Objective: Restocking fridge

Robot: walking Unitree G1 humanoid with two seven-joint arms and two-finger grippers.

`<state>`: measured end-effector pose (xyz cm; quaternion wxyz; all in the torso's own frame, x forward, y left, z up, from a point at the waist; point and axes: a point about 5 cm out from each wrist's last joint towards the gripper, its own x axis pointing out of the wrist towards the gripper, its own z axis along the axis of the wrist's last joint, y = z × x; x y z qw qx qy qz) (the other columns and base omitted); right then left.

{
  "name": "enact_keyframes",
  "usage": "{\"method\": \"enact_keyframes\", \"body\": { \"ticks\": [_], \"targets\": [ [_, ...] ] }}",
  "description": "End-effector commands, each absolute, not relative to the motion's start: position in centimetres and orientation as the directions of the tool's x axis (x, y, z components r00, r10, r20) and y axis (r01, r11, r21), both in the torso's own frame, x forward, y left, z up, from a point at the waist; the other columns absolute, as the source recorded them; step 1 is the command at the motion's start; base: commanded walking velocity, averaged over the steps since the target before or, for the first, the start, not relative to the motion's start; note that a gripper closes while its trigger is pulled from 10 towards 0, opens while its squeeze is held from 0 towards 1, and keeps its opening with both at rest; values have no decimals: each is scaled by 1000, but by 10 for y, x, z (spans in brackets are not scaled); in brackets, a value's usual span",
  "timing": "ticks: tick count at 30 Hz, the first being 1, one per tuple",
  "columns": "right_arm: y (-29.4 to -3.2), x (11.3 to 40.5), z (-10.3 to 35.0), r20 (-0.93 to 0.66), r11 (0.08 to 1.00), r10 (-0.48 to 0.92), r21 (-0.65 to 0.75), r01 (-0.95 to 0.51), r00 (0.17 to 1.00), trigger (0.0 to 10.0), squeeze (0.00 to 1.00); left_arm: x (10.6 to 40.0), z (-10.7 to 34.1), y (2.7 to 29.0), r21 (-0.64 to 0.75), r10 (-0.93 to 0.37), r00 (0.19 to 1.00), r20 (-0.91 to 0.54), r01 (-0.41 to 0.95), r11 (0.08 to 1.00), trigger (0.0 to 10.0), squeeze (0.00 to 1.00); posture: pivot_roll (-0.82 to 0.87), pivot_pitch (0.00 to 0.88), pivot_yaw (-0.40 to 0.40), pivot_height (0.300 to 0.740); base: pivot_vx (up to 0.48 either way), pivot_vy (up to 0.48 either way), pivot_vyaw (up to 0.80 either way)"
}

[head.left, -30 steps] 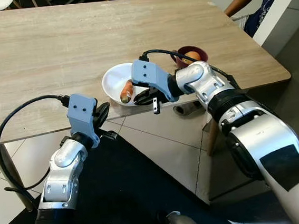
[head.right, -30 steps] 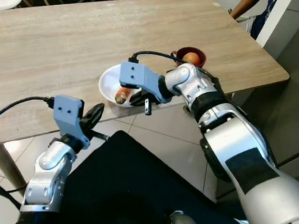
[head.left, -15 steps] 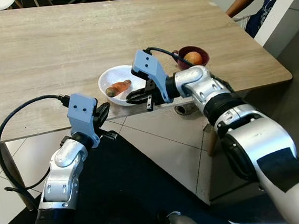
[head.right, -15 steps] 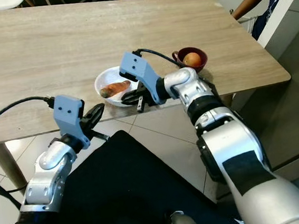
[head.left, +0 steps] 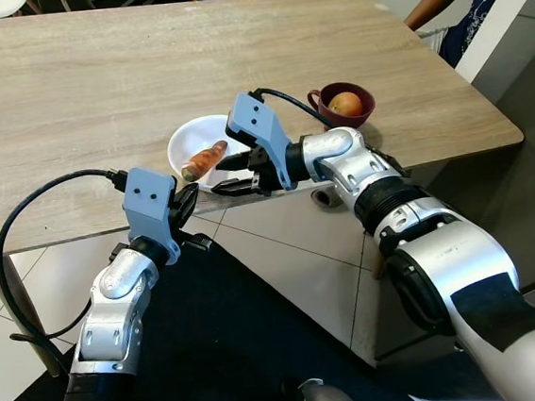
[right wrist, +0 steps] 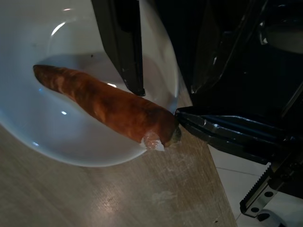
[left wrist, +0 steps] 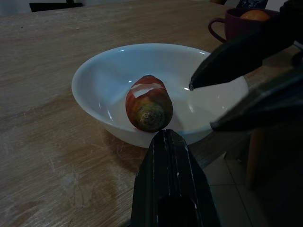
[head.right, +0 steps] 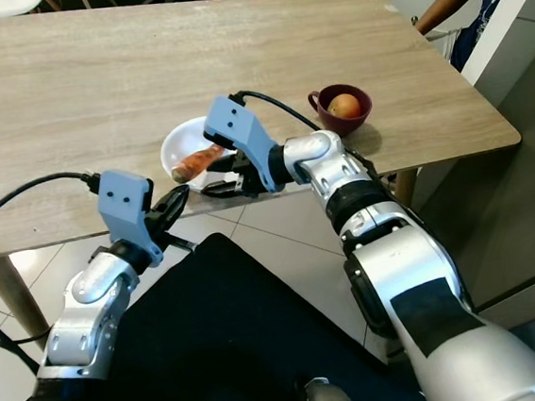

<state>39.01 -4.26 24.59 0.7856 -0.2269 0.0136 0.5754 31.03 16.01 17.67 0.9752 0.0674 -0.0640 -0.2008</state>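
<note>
A white bowl point(head.left: 175, 145) sits at the wooden table's point(head.left: 67, 87) front edge with a carrot point(head.left: 205, 158) lying in it. My right gripper point(head.left: 225, 176) is open at the bowl's near right rim. One finger point(left wrist: 227, 52) reaches over the inside of the bowl and the other stays outside, under the rim. My left gripper point(head.left: 187, 201) is shut just above the table edge, pointing level at the bowl. In the left wrist view its tip point(left wrist: 168, 137) is close to the carrot's point(left wrist: 147, 101) cut end.
A dark red mug point(head.left: 344, 105) holding a round orange-yellow fruit stands to the right of the bowl. A person sits at the table's far right corner point(head.left: 457, 2). Tiled floor and a black mat point(head.left: 244, 354) lie below the table edge.
The bowl has slid to the left along the table edge together with my right gripper, and the carrot has turned inside it. The left arm has barely moved.
</note>
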Motion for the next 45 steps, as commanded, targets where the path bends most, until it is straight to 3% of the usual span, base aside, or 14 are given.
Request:
{"method": "enact_keyframes", "body": {
  "ticks": [1,16,33,43,44,45],
  "targets": [
    [-45,390,244,-287,232,893,-363,-902,345,10000,0,308,174,156,151,-415,905,93,399,904,10000,0,-41,166,-94,740,0,0,0],
    [-38,387,217,-395,179,834,-467,-866,385,10000,0,308,175,156,155,-416,904,95,400,903,10000,0,-34,163,-96,740,0,0,0],
    [-29,392,223,-300,318,800,-524,-790,520,10000,0,308,175,157,151,-409,908,96,392,907,10000,0,-36,166,-103,740,0,0,0],
    [-28,389,210,-337,286,792,-532,-797,510,10000,0,308,175,157,153,-409,908,95,393,907,10000,0,-36,165,-101,740,0,0,0],
    [-29,389,210,-339,285,792,-531,-798,508,10000,8,308,175,157,153,-409,907,95,393,907,10000,0,-37,165,-101,740,0,0,0],
    [-29,389,210,-339,286,791,-532,-797,509,10000,329,308,175,157,154,-410,907,95,394,906,10000,0,-37,165,-101,740,0,0,0]
  ]
}}
